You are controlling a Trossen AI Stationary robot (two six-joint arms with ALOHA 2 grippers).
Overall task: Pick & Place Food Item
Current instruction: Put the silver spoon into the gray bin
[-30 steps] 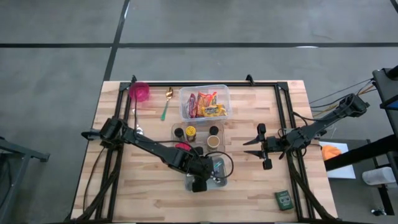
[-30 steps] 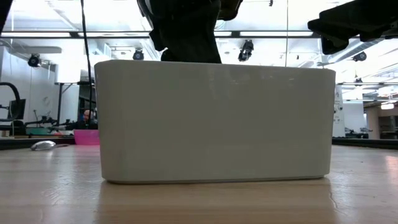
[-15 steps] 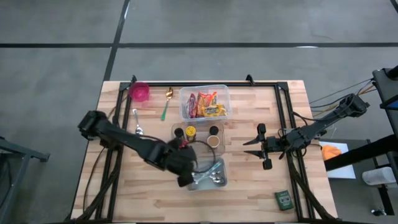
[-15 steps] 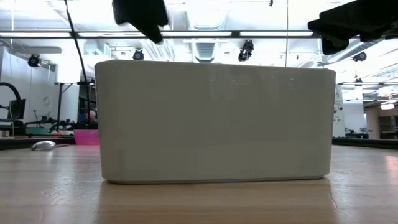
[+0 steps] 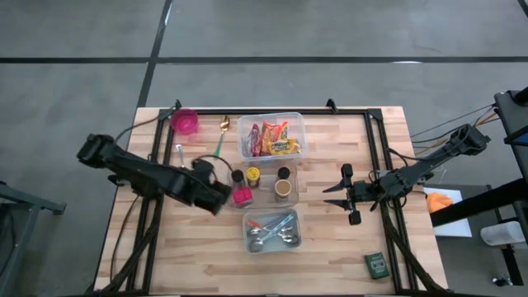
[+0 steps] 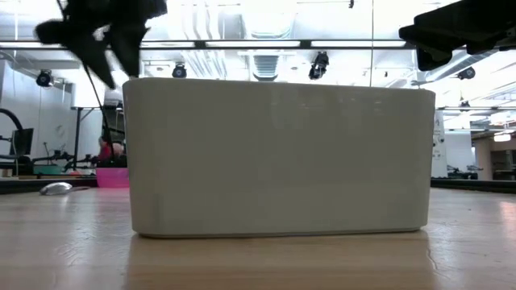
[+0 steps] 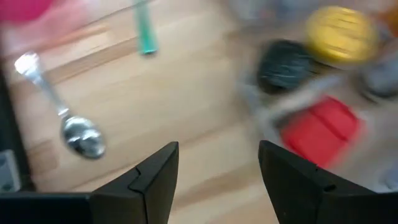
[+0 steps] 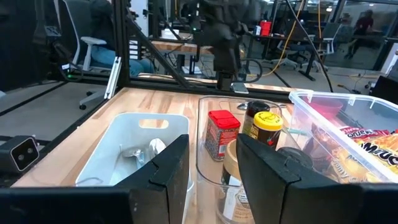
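While empty, between picks: left gripper point(image 5: 216, 196) fingers apart, mid-left of frame beside red tin point(image 5: 242, 196).
Next, needs a food item chosen; right gripper point(image 5: 338, 195) idles mid-right, fingers slightly apart, holding nothing.

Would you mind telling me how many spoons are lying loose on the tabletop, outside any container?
2: a silver spoon near the left gripper, and a green-handled spoon between the pink bowl and the snack bin. More utensils sit in the white tray.
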